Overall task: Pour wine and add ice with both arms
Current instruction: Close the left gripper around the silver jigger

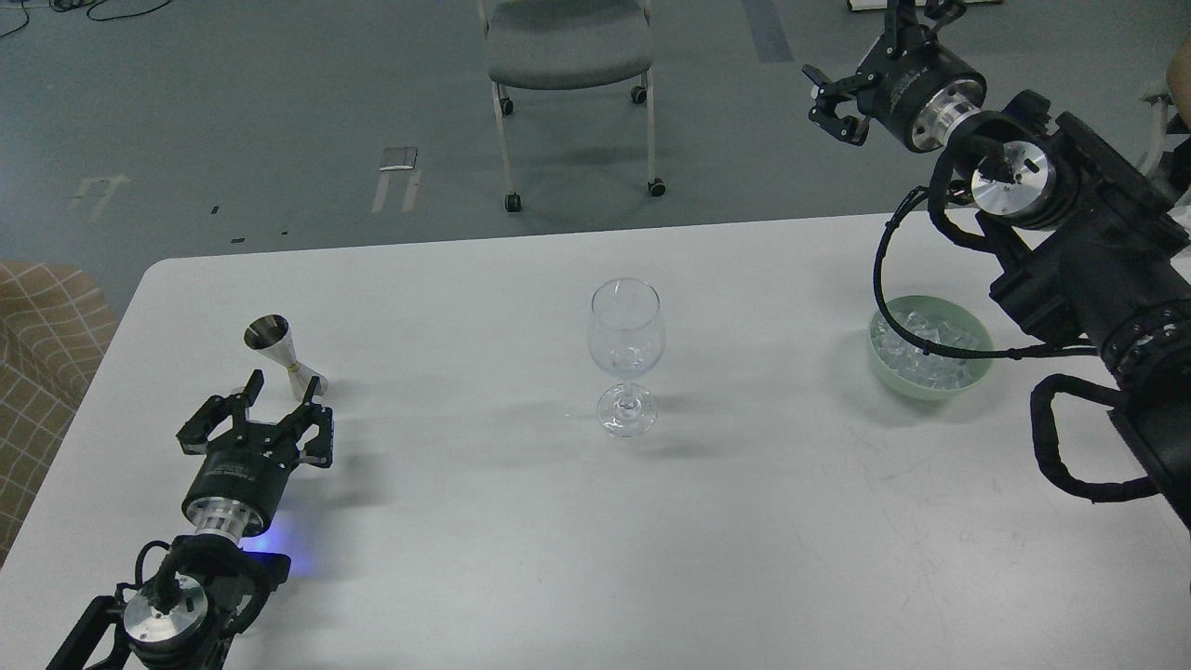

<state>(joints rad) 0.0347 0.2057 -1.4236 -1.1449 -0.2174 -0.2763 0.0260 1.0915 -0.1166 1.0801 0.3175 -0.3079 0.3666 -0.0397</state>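
No readable text anywhere here. There's a small pale label on the body of the right gripper (pixel 851 88), up at the top right, but it's too small and blurred to make out a single letter. Same story on the left gripper (pixel 256 419): faint light marking on its round black body, nothing legible. The wine glass (pixel 626 354), the metal jigger (pixel 279 352) and the pale green bowl (pixel 884 368) carry no print or brand that I can see. The worktop (pixel 744 521) shows no lettering or numbers either.
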